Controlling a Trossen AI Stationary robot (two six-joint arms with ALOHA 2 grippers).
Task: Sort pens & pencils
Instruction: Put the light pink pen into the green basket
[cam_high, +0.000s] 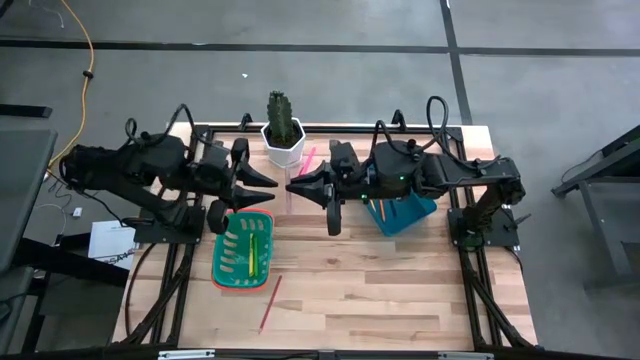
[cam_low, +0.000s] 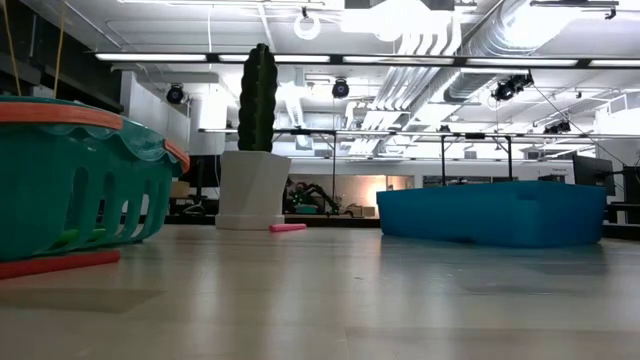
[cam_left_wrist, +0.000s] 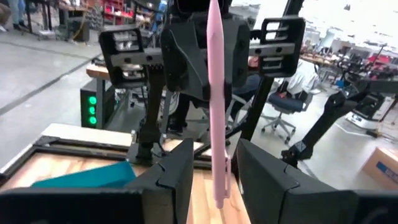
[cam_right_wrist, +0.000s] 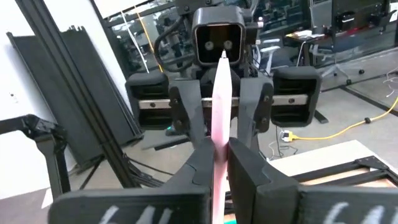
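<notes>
Honestly, this looked about midway through the sort. The two arms met over the middle of the table, nose to nose, with a pale pink pencil (cam_right_wrist: 219, 118) standing upright between them. The right gripper (cam_right_wrist: 219, 163) was clenched on that pencil, while the left gripper (cam_left_wrist: 214, 177) sat just short of it with its fingers apart, not pinching, so I'd call it a handover in progress.

Done so far, as far as I could see: the green basket (cam_high: 222, 250) on the left already had a few sticks in it, at least one green and one yellow, which I took for pens. The blue bin (cam_high: 412, 214) on the right showed an orange pencil (cam_high: 378, 208) poking out from under the right arm.

Left to do: a red pencil (cam_high: 270, 303) lay loose on the wood just in front of the basket, and a hot-pink pen (cam_high: 307, 159) lay beside the potted cactus (cam_high: 283, 128). Plus the pink one in the air needed a home.
</notes>
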